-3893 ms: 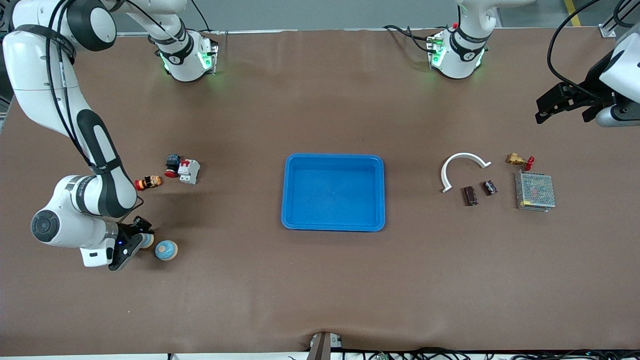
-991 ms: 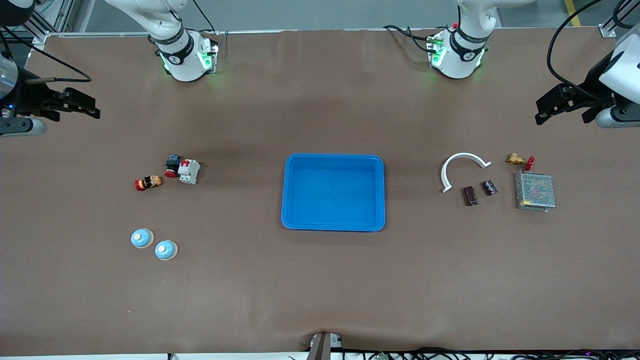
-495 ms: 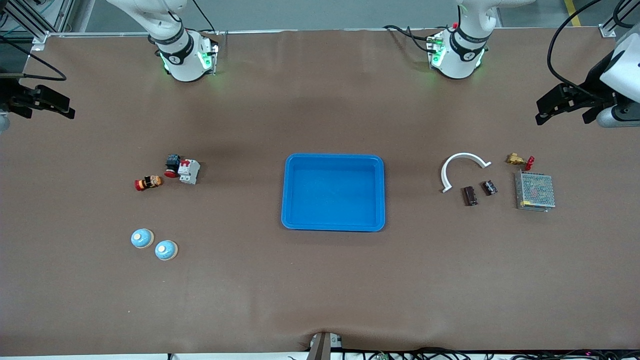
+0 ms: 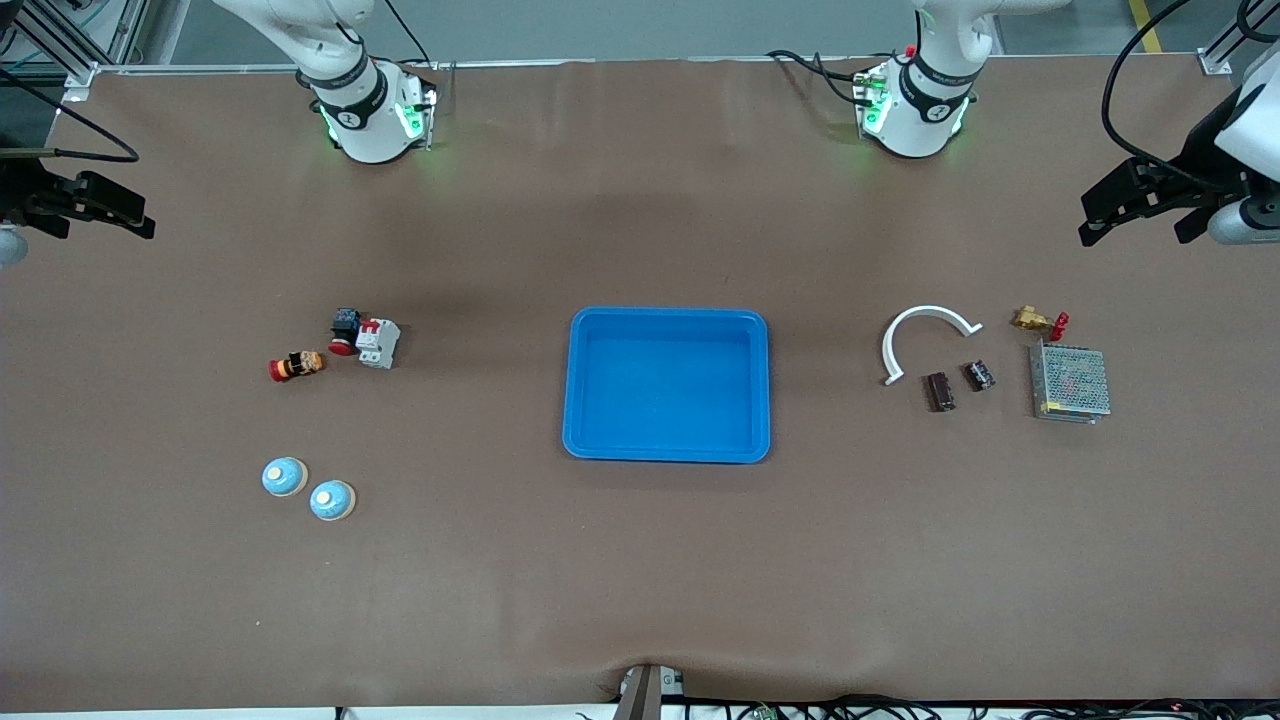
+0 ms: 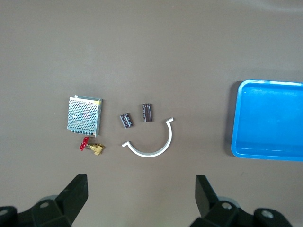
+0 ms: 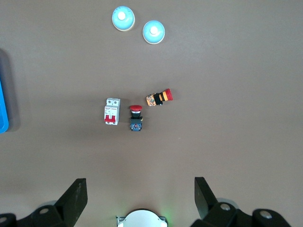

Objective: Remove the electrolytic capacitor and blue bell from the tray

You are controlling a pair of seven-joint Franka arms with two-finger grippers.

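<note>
Front view: both tools are held wide open, left tool (image 4: 1135, 205) at 3 o'clock, right tool (image 4: 95, 205) at 9. Capacitors (image 4: 939, 391) and bells (image 4: 284, 476) are left on the worktop (image 4: 640, 570), blue tray (image 4: 666, 452) sat between.

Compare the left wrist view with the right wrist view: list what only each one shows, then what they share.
Only the left wrist view: two dark capacitors, a white curved strip, a metal mesh box, a brass valve.
Only the right wrist view: two blue bells, a circuit breaker, two red push buttons.
Both: the blue tray, brown table, and open gripper fingers.
</note>
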